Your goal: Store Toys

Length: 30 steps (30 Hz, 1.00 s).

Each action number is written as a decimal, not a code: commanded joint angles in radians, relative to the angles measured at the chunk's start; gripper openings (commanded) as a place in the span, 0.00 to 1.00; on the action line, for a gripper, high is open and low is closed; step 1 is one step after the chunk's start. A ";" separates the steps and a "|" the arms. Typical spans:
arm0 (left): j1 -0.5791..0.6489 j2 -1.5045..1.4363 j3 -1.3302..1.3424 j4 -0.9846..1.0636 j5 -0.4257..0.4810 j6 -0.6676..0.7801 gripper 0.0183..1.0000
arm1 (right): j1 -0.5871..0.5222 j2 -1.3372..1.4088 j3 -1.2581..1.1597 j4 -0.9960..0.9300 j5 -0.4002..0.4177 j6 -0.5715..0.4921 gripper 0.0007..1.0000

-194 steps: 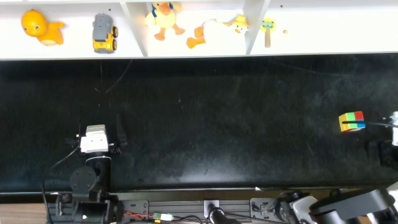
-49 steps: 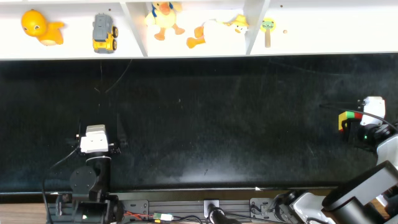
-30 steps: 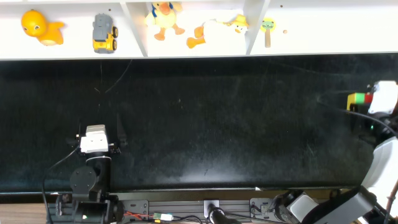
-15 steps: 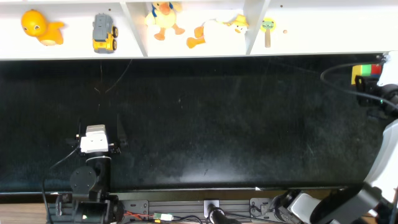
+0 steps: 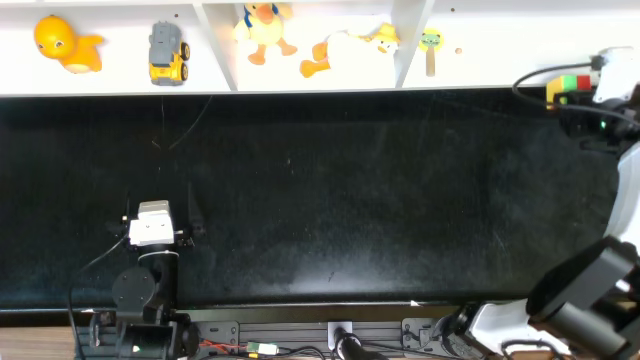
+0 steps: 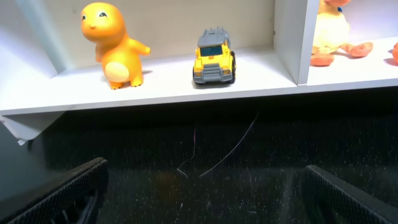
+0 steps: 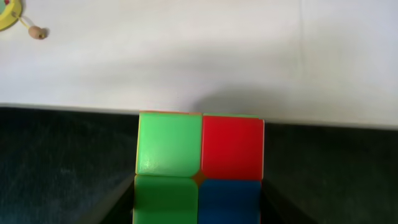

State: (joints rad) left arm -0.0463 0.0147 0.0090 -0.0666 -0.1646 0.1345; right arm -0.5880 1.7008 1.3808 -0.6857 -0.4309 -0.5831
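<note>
fingers (image 7: 121,204) mostly behind multicol. cube (image 7: 199,165)

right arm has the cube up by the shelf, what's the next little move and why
Probably ease the cube a little farther forward over the white shelf before lowering it. The right gripper is shut on the cube, which hangs at the shelf's front edge, mostly above the black mat. The shelf just ahead looks bare.

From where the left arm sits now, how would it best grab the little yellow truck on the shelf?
Probably across the yellow truck at its two flat sides, coming straight in through the open front of the shelf. Its nose points outward toward the table, so both sides look free to pinch.
</note>
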 commanded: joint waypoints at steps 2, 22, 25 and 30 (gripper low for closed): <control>-0.005 -0.012 -0.001 -0.003 0.006 0.015 1.00 | 0.041 0.063 0.090 0.009 -0.007 0.012 0.26; -0.005 -0.012 -0.001 -0.003 0.006 0.015 1.00 | 0.150 0.233 0.235 0.102 0.159 0.032 0.26; -0.005 -0.012 -0.001 -0.003 0.006 0.015 1.00 | 0.151 0.262 0.249 0.115 0.170 0.042 0.27; -0.005 -0.012 -0.001 -0.003 0.006 0.015 1.00 | 0.162 0.301 0.270 0.115 0.170 0.045 0.27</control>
State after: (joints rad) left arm -0.0463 0.0147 0.0090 -0.0669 -0.1646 0.1345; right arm -0.4362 1.9720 1.6234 -0.5694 -0.2729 -0.5476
